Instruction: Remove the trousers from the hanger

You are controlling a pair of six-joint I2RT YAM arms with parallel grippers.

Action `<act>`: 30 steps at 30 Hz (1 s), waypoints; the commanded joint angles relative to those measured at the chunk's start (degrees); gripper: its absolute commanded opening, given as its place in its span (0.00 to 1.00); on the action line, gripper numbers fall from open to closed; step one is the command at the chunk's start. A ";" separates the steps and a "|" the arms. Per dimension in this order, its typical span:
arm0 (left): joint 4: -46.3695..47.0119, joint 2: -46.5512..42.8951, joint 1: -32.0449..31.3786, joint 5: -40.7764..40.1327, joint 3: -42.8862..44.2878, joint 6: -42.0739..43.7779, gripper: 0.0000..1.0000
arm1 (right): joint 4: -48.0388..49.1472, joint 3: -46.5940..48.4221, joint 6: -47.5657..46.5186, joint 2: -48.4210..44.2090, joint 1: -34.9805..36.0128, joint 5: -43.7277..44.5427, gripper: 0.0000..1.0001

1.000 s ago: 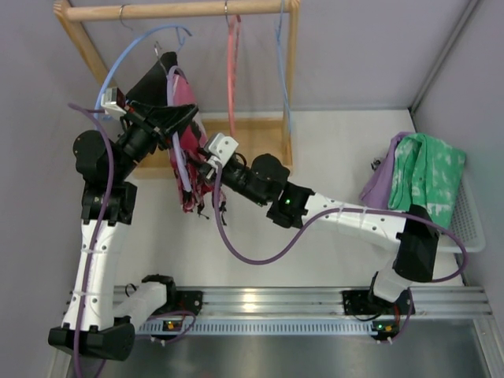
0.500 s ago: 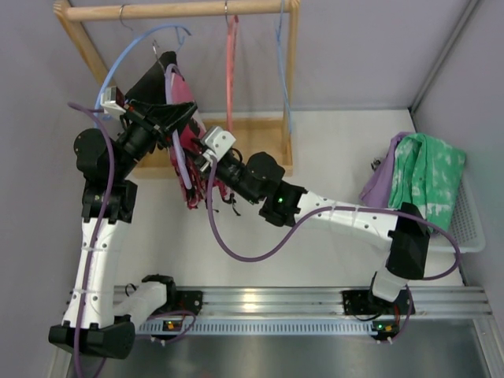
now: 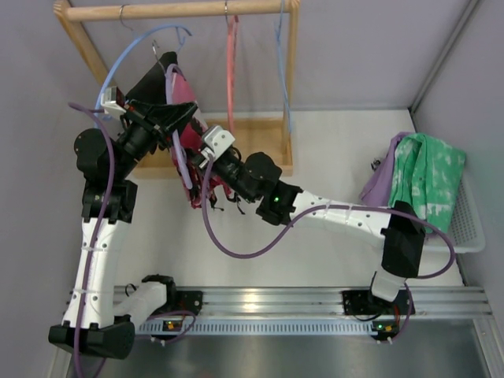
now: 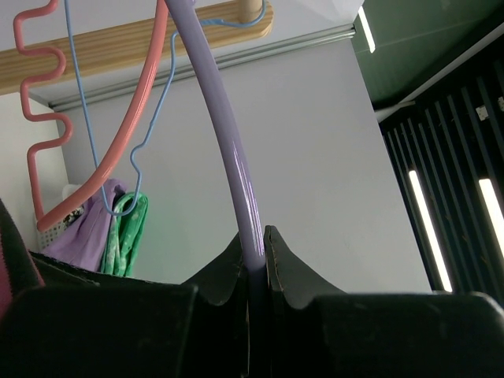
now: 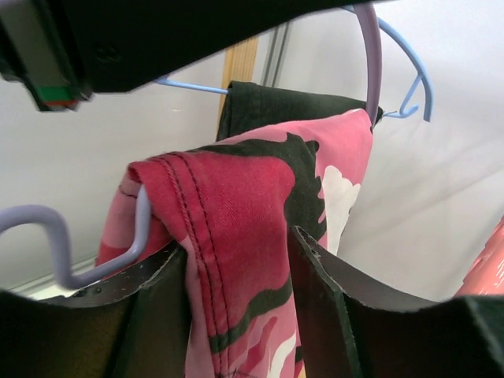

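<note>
A wooden rack (image 3: 181, 9) stands at the far left corner of the surface (image 3: 339, 157), and a basket (image 3: 471, 228) of green-and-white cloth (image 3: 429, 177) sits at its right edge. A black garment (image 3: 150, 83), a salmon-pink hanger (image 3: 231, 71) and a light-blue hanger (image 3: 279, 47) crowd the trousers (image 3: 186, 98), which are draped over the lilac hanger (image 3: 179, 153). The left wrist view shows the left fingers (image 4: 230, 272) clamped tight on the hanger's bar. Only the right wrist view shows the right fingers (image 5: 161, 315) half apart, astride a trousers fold that loosely fills the gap.
</note>
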 commanded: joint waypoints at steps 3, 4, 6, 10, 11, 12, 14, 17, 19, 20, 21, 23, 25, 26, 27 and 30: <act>11.40 -1.80 -0.25 0.42 5.74 -2.09 0.00 | 4.87 2.42 -2.03 2.88 -1.59 1.28 0.50; 11.31 -1.80 -0.25 0.34 5.91 -2.18 0.00 | 5.39 2.33 -2.47 3.23 -1.59 1.19 0.50; 11.40 -1.54 -0.25 0.42 6.27 -2.36 0.00 | 6.27 2.42 -3.18 4.02 -1.77 1.45 0.46; 11.40 -1.62 -0.25 0.34 6.44 -2.44 0.00 | 6.45 2.42 -2.83 3.94 -2.82 1.63 0.17; 11.40 -1.71 -0.25 0.34 6.27 -2.27 0.00 | 6.37 2.24 -2.83 3.67 -3.09 1.80 0.05; 11.40 -1.88 -0.25 0.34 6.09 -2.27 0.00 | 6.37 2.15 -2.83 2.89 -3.09 1.80 0.00; 11.40 -2.06 -0.25 0.42 5.04 -1.83 0.00 | 5.58 2.07 -2.74 1.74 -3.18 1.46 0.00; 11.05 -2.50 -0.25 0.51 2.94 -0.78 0.00 | 3.30 2.50 -1.52 -1.07 -3.17 0.05 0.00; 10.69 -2.94 -0.25 0.60 1.88 0.53 0.00 | 2.06 3.12 -0.98 -3.44 -3.18 -0.48 0.00; 10.35 -3.46 -0.25 0.60 0.74 1.07 0.00 | 0.84 3.29 -0.72 -4.23 -3.18 -0.57 0.00; 9.91 -3.64 -0.25 0.60 0.12 1.59 0.00 | 0.22 3.38 -0.72 -5.72 -3.18 -0.57 0.00; 8.85 -4.69 -0.25 0.69 -1.11 3.35 0.00 | -1.62 3.21 -0.54 -7.39 -3.18 -0.13 0.00; 8.06 -5.14 -0.17 0.95 -3.04 5.10 0.00 | -2.94 2.95 -0.02 -9.77 -3.18 -0.30 0.00; 7.45 -5.40 -0.25 0.86 -3.66 5.55 0.00 | -3.47 2.77 0.16 -10.56 -3.18 -0.39 0.00; 6.66 -6.01 -0.17 0.86 -4.27 6.08 0.00 | -4.35 2.51 0.34 -11.78 -3.18 -0.22 0.00; 5.25 -7.15 -0.17 0.69 -6.47 8.10 0.00 | -4.62 1.98 0.43 -13.81 -3.18 -0.13 0.00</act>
